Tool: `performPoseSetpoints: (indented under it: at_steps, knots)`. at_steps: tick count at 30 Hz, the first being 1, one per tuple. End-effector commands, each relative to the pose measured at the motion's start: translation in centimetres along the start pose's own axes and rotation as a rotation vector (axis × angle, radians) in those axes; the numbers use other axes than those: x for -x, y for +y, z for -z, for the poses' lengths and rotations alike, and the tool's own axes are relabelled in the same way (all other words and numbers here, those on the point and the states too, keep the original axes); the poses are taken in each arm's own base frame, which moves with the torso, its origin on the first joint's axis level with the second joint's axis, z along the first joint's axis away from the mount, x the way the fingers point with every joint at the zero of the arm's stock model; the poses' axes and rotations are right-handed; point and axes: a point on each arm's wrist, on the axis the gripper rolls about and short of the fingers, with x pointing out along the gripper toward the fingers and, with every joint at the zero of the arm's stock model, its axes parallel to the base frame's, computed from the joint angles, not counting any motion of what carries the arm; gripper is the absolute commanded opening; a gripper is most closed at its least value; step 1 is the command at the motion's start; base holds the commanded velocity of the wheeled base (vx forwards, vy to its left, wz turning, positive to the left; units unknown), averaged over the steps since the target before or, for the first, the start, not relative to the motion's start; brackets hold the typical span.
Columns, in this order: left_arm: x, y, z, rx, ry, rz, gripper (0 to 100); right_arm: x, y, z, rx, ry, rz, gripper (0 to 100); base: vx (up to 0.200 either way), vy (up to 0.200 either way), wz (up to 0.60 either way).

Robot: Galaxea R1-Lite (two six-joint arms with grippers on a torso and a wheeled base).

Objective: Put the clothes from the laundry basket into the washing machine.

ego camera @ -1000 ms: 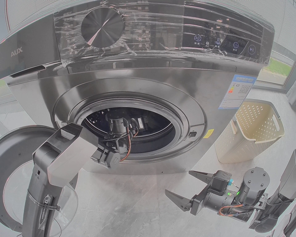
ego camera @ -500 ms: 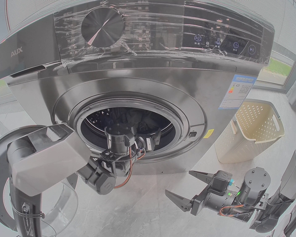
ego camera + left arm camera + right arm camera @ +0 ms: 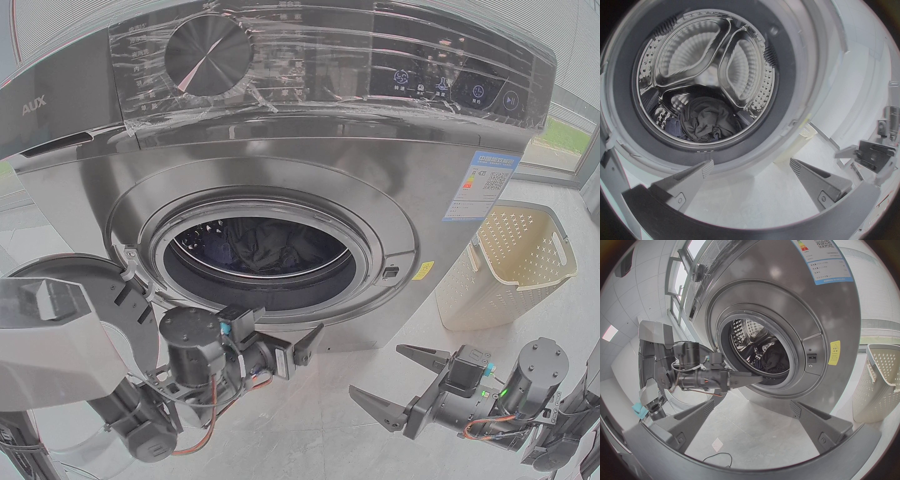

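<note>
Dark clothes (image 3: 265, 244) lie bunched at the bottom of the washing machine drum (image 3: 187, 240); the left wrist view shows the same clothes (image 3: 706, 120) as a crumpled heap. My left gripper (image 3: 312, 340) hangs outside the machine, just in front of the door opening, open and holding nothing; its fingers (image 3: 707, 167) stand wide apart. My right gripper (image 3: 375, 369) hovers well above the floor to the front right of the machine, open and holding nothing. The cream laundry basket (image 3: 519, 269) stands to the right of the machine, with no clothes visible inside it.
The round machine door (image 3: 75, 281) is swung open to the left, behind my left arm. Grey tiled floor (image 3: 281, 431) spreads in front of the machine. From the right wrist, I see the left gripper (image 3: 753, 379) crossing before the opening and the basket (image 3: 878, 383) close by.
My left arm has drawn back out of the drum and risen a little, with nothing in its gripper. The dark clothes now lie uncovered in the drum. The right gripper has barely moved.
</note>
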Motion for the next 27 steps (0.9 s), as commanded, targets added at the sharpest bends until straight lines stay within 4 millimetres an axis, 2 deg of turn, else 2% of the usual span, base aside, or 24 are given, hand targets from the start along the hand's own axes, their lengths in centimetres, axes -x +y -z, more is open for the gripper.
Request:
performPoseSetpoints:
  at_steps: [1,5,11,14,17,22,27]
  knots:
    - [6.4,-0.6,-1.3,-0.002,-0.040,0.085,100,2.9,-0.4,-0.4,-0.004,-0.006,0.008,100,0.000,0.000,0.00]
    - [8.7,-0.5,-1.3,-0.001,-0.061,0.101,100,4.5,-0.6,-1.0,-0.006,-0.041,0.022,100,0.000,0.000,0.00]
    - [12.6,0.7,-1.4,-0.034,-0.062,0.055,100,6.3,-1.3,-2.7,-0.032,-0.155,0.141,100,0.000,0.000,0.00]
    - [14.2,1.1,-1.7,-0.059,-0.087,0.014,100,6.8,-2.2,-2.9,-0.037,-0.157,0.195,100,-0.200,0.000,0.00]
    - [15.3,1.2,-2.9,-0.047,-0.161,-0.016,100,7.1,-3.2,-3.2,-0.037,-0.171,0.258,100,-0.200,0.000,0.00]
    - [16.9,2.1,-4.1,-0.035,-0.220,-0.073,100,7.9,-3.8,-3.8,-0.035,-0.213,0.304,100,-0.200,0.000,0.00]
    - [19.9,2.9,-4.8,-0.064,-0.235,-0.096,100,10.6,-3.5,-4.0,-0.010,-0.186,0.322,100,-0.200,0.000,0.00]
